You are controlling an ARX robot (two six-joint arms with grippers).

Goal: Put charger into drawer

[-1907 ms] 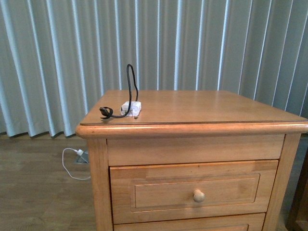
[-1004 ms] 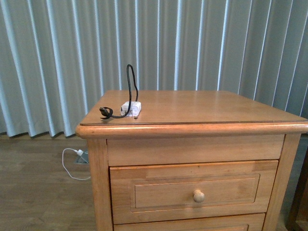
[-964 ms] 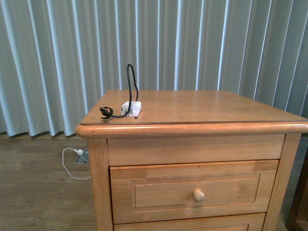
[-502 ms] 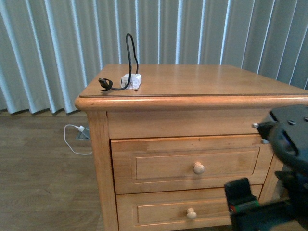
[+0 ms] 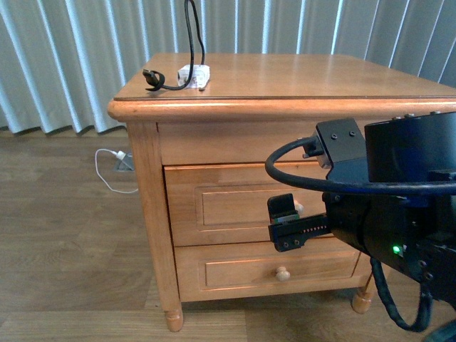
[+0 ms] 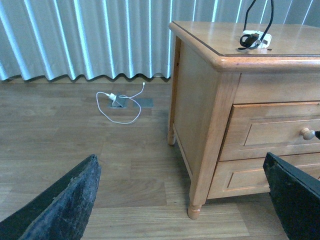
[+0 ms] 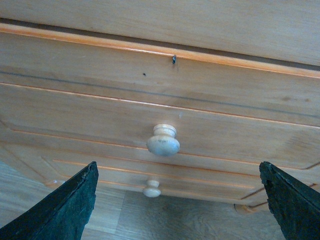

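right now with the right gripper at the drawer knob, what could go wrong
The right gripper is open in front of the small round knob of the drawer; it may slip off on the pull. A similar lower knob sits just beneath, so drifting down could open the wrong drawer. The charger has a black cable standing upright, which might snag later.

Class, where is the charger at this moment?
In the front view the charger lies on the cabinet top near its front left corner, cable curling upward, above the shut drawer.
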